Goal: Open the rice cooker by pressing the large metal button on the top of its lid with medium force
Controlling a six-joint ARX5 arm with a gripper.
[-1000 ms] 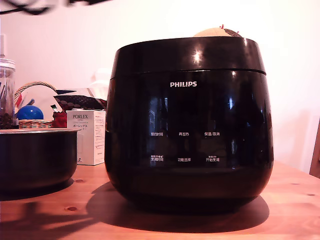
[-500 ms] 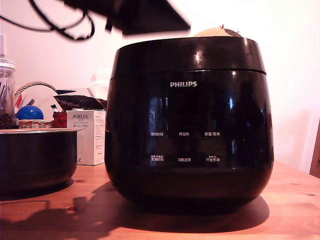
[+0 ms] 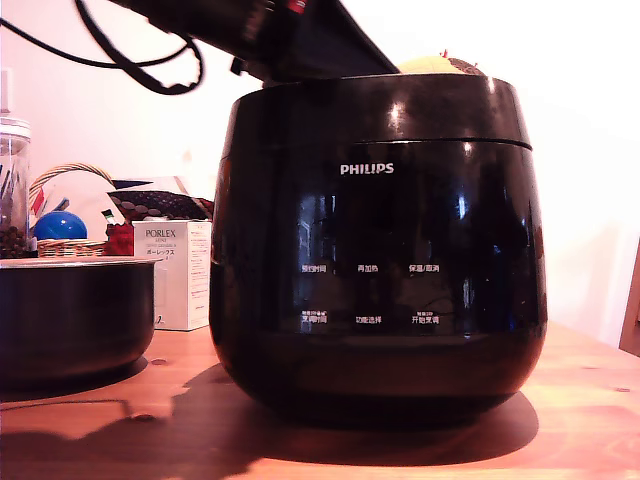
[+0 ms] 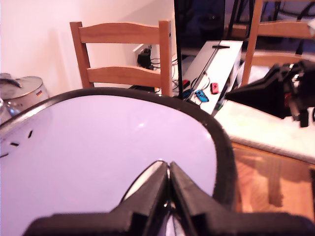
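Note:
The rice cooker (image 3: 378,250) is a glossy black rounded body with a white PHILIPS logo, standing mid-table in the exterior view. Its lid (image 3: 375,112) is the upper band above a thin seam. My black arm (image 3: 285,35) reaches in from the exterior view's upper left and ends just over the lid's top; its tip is hidden behind the lid's edge there. In the wrist view my gripper (image 4: 168,167) is shut, fingers pressed together with nothing between them, just above the lid's pale reflecting top (image 4: 98,157). The metal button shows in the wrist view, at and behind my fingertips.
A shorter dark pot with a pale rim (image 3: 70,315) stands at the exterior view's left, with a white PORLEX box (image 3: 176,275), a basket holding a blue ball (image 3: 60,226) and a glass jar (image 3: 12,185) behind it. A wooden chair (image 4: 123,54) stands beyond the cooker.
My arm has come down from the exterior view's top left edge and across to just over the lid. The cooker has not moved and its lid stays closed.

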